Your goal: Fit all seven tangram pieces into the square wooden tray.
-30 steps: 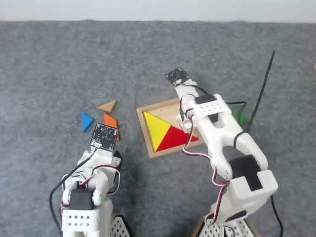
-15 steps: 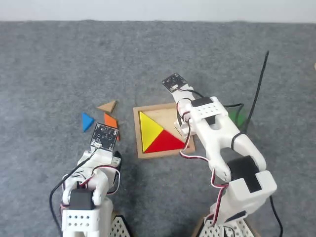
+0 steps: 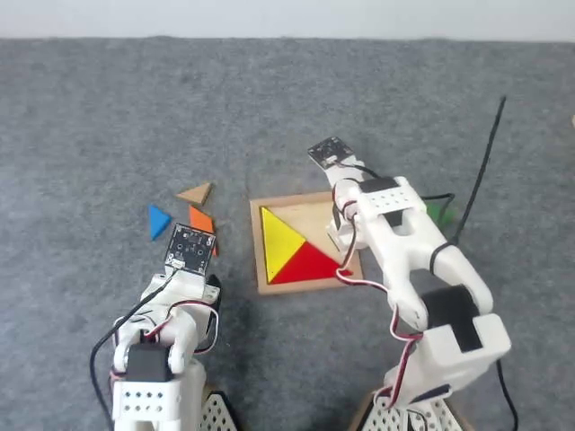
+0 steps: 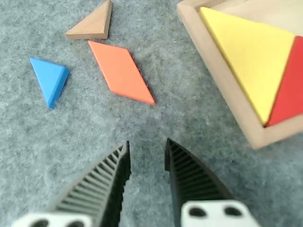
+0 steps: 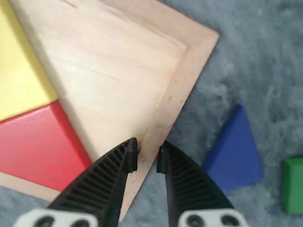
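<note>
The square wooden tray (image 3: 305, 282) lies mid-table with a yellow triangle (image 3: 281, 238) and a red triangle (image 3: 308, 264) inside. My right gripper (image 5: 147, 153) is shut on the tray's rim (image 5: 189, 80) at the right side, one finger inside and one outside. A dark blue triangle (image 5: 234, 151) and a green piece (image 5: 293, 184) lie just past that rim. My left gripper (image 4: 147, 153) hangs low over bare carpet, slightly open with nothing in it. Beyond it lie an orange parallelogram (image 4: 120, 71), a small blue triangle (image 4: 49, 78) and a tan triangle (image 4: 92, 23).
Grey carpet covers the whole table. The three loose pieces (image 3: 195, 192) sit left of the tray, close to the left arm. A black cable (image 3: 481, 171) runs along the right side. Open carpet stretches behind the tray.
The tray slid left and turned with the right gripper on its rim, then came back a little to the right. The left arm has kept still.
</note>
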### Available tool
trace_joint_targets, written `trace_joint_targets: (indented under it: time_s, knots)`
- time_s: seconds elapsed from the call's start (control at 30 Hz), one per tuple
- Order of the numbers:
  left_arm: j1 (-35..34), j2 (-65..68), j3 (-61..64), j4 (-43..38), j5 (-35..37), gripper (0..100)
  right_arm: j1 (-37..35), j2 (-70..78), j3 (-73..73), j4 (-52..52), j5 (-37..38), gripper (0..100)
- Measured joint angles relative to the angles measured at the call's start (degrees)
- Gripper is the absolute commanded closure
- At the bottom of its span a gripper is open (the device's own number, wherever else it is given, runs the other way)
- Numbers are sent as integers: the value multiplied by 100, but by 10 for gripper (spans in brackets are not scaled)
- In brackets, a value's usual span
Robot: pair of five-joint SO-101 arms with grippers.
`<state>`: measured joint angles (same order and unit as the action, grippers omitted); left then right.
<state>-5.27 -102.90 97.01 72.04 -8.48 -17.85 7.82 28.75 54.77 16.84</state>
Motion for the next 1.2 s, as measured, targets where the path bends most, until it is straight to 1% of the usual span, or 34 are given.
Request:
trace_joint_targets:
  time_s: [0.23,0.4,0.53,0.97,1.07,1.2]
  knots:
    - [0,0,0,0,0,883,220,-853,712,18,9,936]
    - [0,0,0,0,0,883,229,-1503,993,97,9,935]
    - [0,0,0,0,0,883,369,-1881,1187,97,0,935]
    - [0,0,0,0,0,883,431,-2022,1591,97,-176,936]
    - [0,0,0,0,0,883,202,-2022,1723,62,-448,935]
    - [0,0,0,0,0,883,-193,-2022,1732,-79,-536,921]
